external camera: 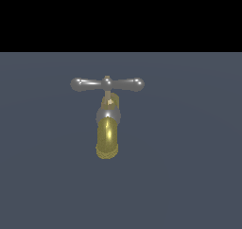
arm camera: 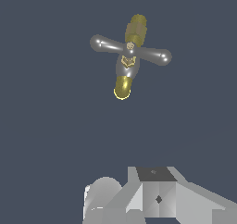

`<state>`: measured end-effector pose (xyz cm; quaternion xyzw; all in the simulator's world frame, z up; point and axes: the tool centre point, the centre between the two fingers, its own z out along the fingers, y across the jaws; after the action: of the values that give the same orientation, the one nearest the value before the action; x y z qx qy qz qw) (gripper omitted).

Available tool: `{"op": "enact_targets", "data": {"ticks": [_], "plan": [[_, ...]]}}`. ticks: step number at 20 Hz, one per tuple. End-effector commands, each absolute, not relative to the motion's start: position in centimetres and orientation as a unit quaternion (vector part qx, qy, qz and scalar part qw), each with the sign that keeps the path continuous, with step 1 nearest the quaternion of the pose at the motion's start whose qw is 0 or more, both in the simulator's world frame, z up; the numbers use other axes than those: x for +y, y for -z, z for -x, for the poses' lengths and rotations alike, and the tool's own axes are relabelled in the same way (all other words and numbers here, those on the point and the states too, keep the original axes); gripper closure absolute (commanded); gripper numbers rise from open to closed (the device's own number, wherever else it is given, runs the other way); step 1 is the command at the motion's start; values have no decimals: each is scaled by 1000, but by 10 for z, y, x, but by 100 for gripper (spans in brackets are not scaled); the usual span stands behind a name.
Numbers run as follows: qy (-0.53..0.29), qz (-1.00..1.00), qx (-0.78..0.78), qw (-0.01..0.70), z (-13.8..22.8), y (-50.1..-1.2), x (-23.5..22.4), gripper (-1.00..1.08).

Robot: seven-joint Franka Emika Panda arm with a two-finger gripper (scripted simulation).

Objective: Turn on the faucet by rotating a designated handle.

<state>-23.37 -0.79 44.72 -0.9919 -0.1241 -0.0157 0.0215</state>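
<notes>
The faucet (external camera: 108,124) stands on a flat grey-blue floor in the exterior view, its brass-yellow spout (external camera: 107,139) curving toward the camera below a grey collar. Across the top of its thin stem lies the handle (external camera: 107,84), a shiny grey crossbar with rounded knob ends, level from the exterior view's left to its right. The wrist view looks down on the faucet (arm camera: 127,65) and the handle (arm camera: 131,50) from some way off. Pale grey blocky parts of my gripper (arm camera: 157,195) show at that picture's edge, well apart from the faucet. Their fingers are not distinct. No gripper appears in the exterior view.
Plain grey-blue floor (external camera: 189,176) surrounds the faucet on all sides. A black band fills the upper part of the exterior view.
</notes>
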Motion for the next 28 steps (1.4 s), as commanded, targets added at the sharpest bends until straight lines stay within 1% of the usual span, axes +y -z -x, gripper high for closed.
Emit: {"op": "enact_targets", "data": {"ticks": [1, 14, 28], "plan": [[15, 988, -154, 21, 230, -435, -13, 108], [11, 950, -311, 15, 202, -372, -38, 108], [6, 882, -470, 9, 163, -304, -55, 108]]}}
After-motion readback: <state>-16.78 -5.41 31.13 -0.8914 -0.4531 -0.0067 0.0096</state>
